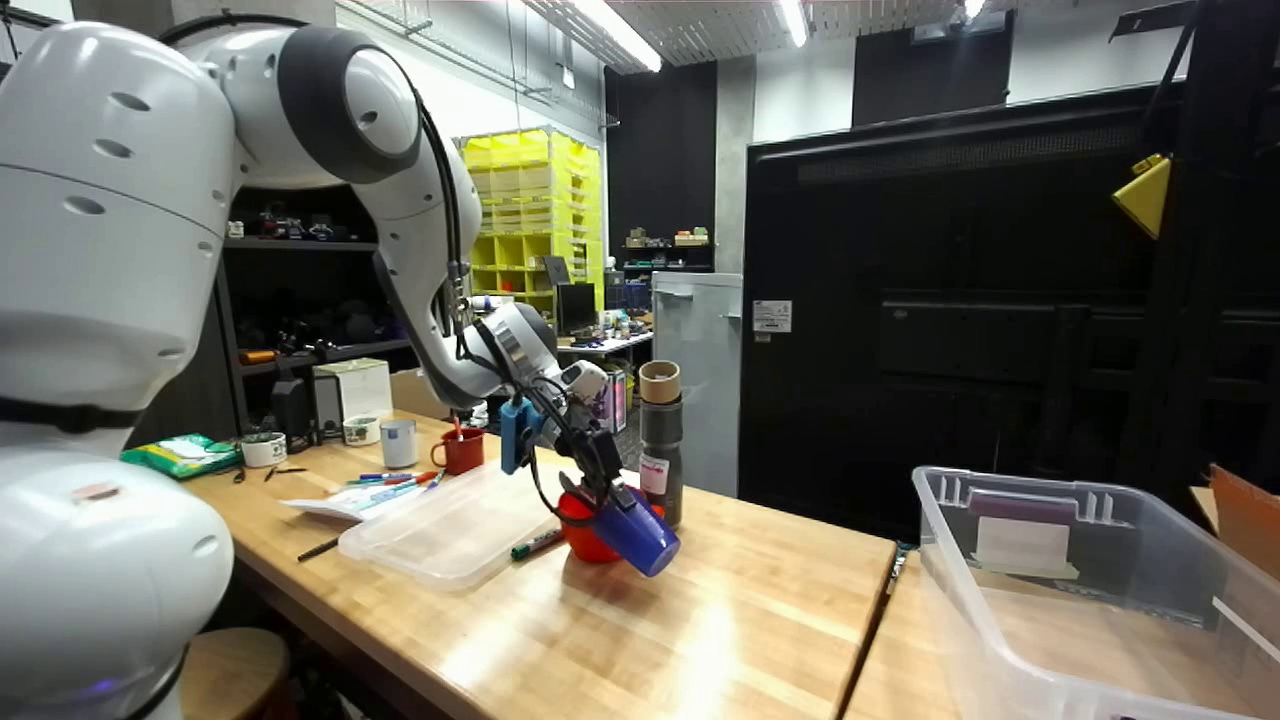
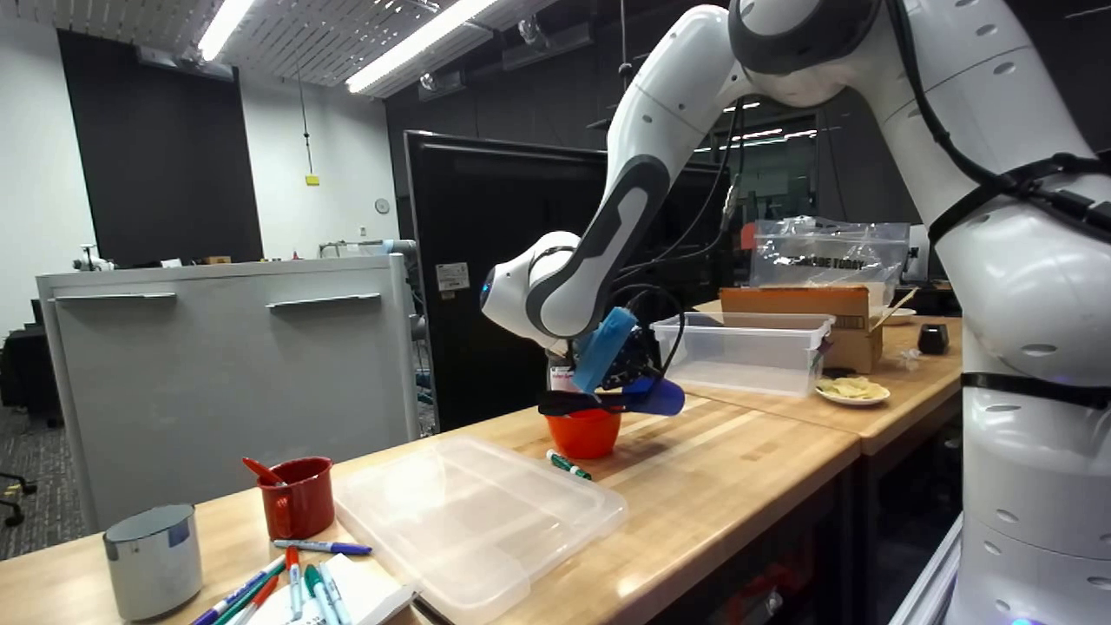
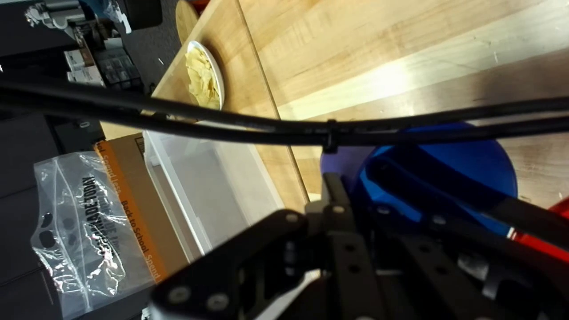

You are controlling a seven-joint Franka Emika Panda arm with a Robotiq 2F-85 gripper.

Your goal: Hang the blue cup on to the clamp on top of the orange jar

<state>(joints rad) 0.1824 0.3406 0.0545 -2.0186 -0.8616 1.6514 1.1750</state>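
Note:
The blue cup (image 1: 640,538) is tilted in the air beside the orange jar (image 1: 588,545), its base pointing away from the jar; the cup (image 2: 664,398) and jar (image 2: 583,434) both show in the other-angle exterior view too. My gripper (image 3: 358,193) is shut on the cup's wall. One fingertip lies against the cup's outside (image 3: 344,162); the fingertip inside is mostly dark. A black clamp (image 2: 566,403) sits on top of the jar. Its dark bars (image 3: 453,189) reach into the cup's mouth in the wrist view. Whether they touch the cup, I cannot tell.
A clear plastic lid (image 2: 477,512) and a green marker (image 2: 568,464) lie near the jar. A dark cylinder with a cardboard tube (image 1: 660,430) stands behind it. A red mug (image 2: 297,499), grey mug (image 2: 154,564), clear bin (image 2: 738,356) and chip plate (image 2: 853,391) stand farther off.

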